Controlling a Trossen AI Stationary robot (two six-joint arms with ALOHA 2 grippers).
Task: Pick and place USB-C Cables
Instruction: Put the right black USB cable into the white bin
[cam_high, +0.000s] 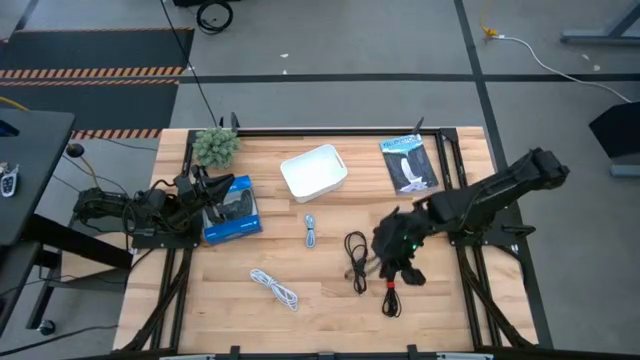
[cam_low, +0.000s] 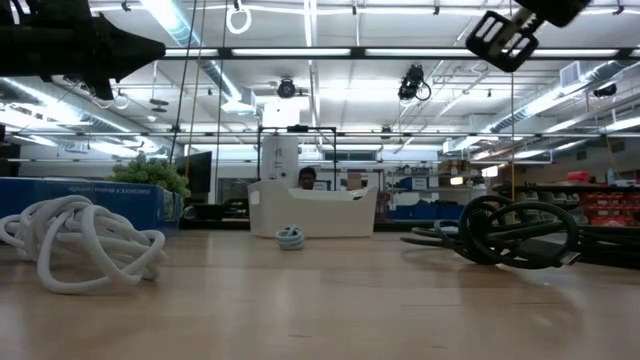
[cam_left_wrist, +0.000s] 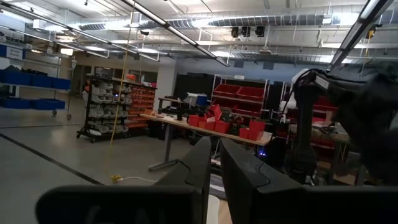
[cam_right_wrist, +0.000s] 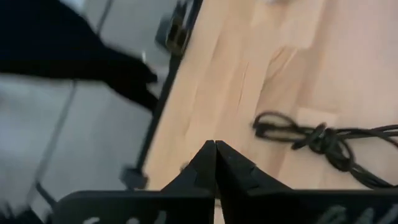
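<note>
1. Four cables lay on the wooden table (cam_high: 330, 290) in the high view: a white cable (cam_high: 275, 287) near the front, a pale blue-grey cable (cam_high: 311, 231) just in front of the white tray (cam_high: 314, 172), a black cable (cam_high: 356, 259) mid-table, and a second black cable (cam_high: 392, 298) near the front right. The right gripper (cam_high: 407, 270) hovered between the two black ones; the left gripper (cam_high: 203, 185) rested at the blue box (cam_high: 232, 210).
2. Low view: the white cable (cam_low: 80, 240) sat close on the left, the blue-grey cable (cam_low: 290, 238) before the tray (cam_low: 312, 212), and a black cable (cam_low: 520, 232) on the right.
3. Left wrist view: its fingers (cam_left_wrist: 199, 165) were pressed nearly together — holding nothing.
4. Right wrist view: its fingers (cam_right_wrist: 205, 165) met at the tips, empty, with a black cable (cam_right_wrist: 323, 140) on the wood just beyond.
</note>
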